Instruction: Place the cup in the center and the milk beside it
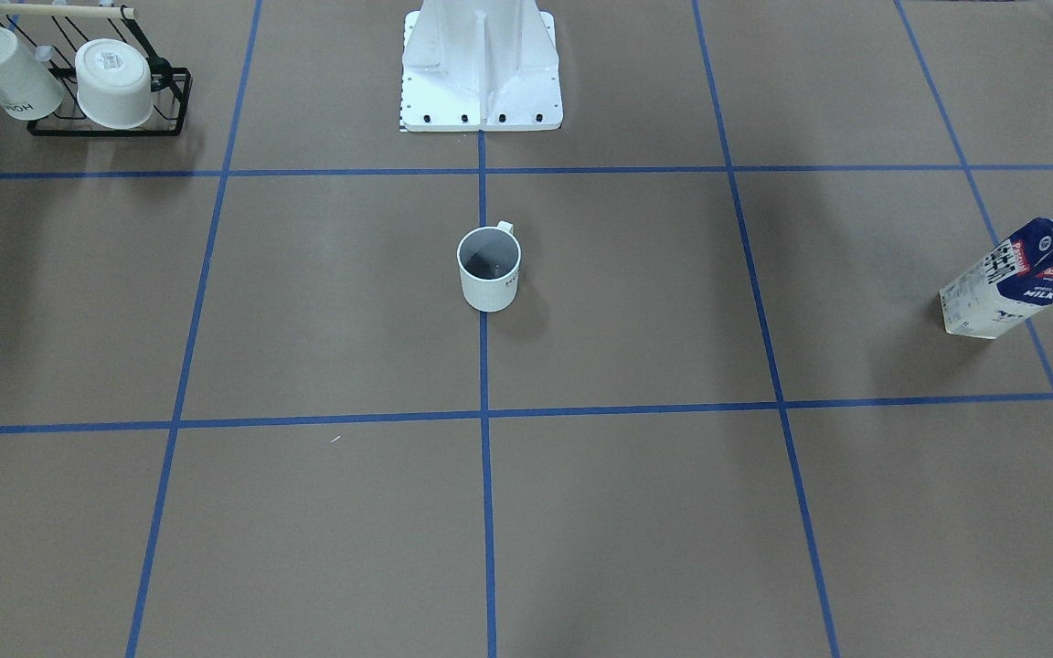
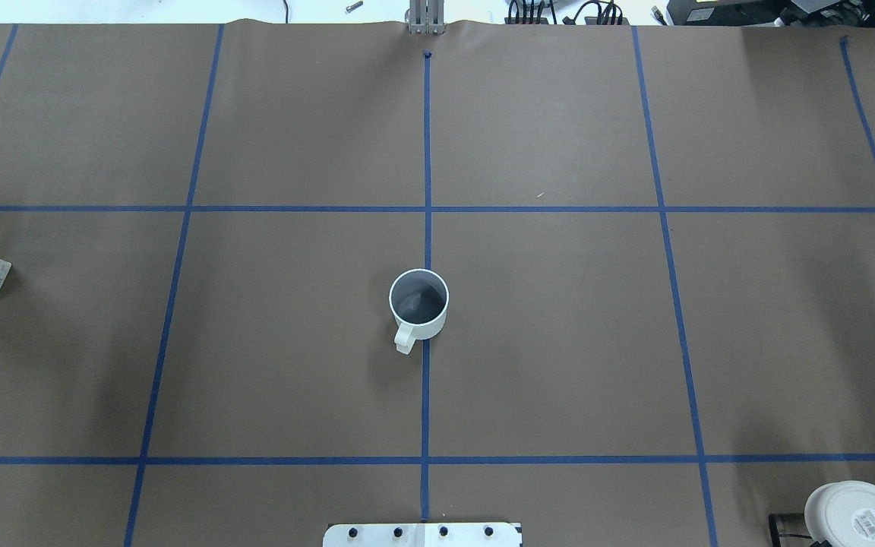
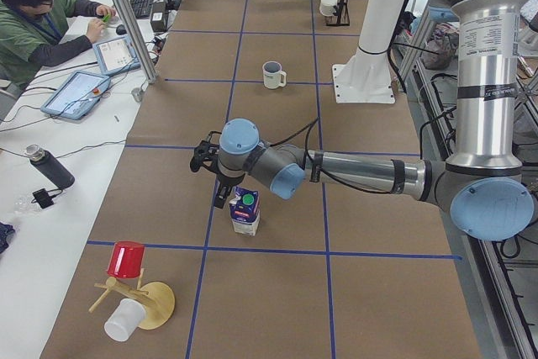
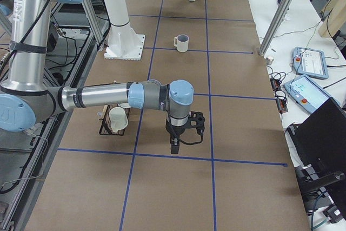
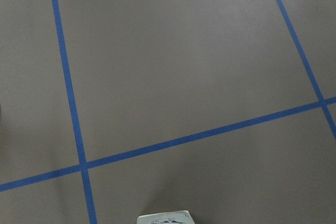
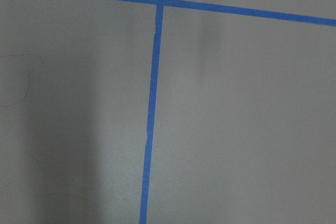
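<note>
The cup (image 1: 490, 274) stands upright on the middle tape line at the center (image 2: 426, 251) of the brown surface, handle toward the robot; it also shows in the overhead view (image 2: 418, 304). The milk (image 1: 1020, 279) stands far out on the robot's left side, green cap up, and also shows in the exterior left view (image 3: 245, 212). My left gripper (image 3: 220, 199) hangs close beside the carton's top; it is open, but I cannot tell whether it is touching. The carton's top edge shows in the left wrist view (image 5: 164, 217). My right gripper (image 4: 174, 147) hangs low over bare surface on the right side; I cannot tell whether it is open or closed.
A black wire rack (image 1: 106, 119) holding two white mugs stands near the robot on its right side. The white robot base (image 1: 481, 73) stands behind the cup. A wooden stand with a red cup (image 3: 126, 260) and a white cup (image 3: 124, 319) sits beyond the milk. An operator sits at the side table.
</note>
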Robot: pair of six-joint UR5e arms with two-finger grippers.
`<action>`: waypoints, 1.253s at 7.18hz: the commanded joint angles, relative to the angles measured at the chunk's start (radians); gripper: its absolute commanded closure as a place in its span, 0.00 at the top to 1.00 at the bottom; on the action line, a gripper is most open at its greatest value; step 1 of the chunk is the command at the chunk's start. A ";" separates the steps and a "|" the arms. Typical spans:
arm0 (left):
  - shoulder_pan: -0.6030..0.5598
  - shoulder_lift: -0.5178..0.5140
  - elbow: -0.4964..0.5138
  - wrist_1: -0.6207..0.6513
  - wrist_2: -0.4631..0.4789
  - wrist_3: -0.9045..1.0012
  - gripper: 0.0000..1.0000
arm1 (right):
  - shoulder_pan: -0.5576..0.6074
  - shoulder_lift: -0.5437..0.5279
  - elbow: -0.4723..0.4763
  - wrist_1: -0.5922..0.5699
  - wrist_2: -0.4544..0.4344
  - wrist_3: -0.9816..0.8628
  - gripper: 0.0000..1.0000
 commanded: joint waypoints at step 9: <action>0.081 0.065 0.001 -0.028 0.033 0.001 0.97 | -0.003 0.002 -0.012 -0.001 -0.003 0.003 1.00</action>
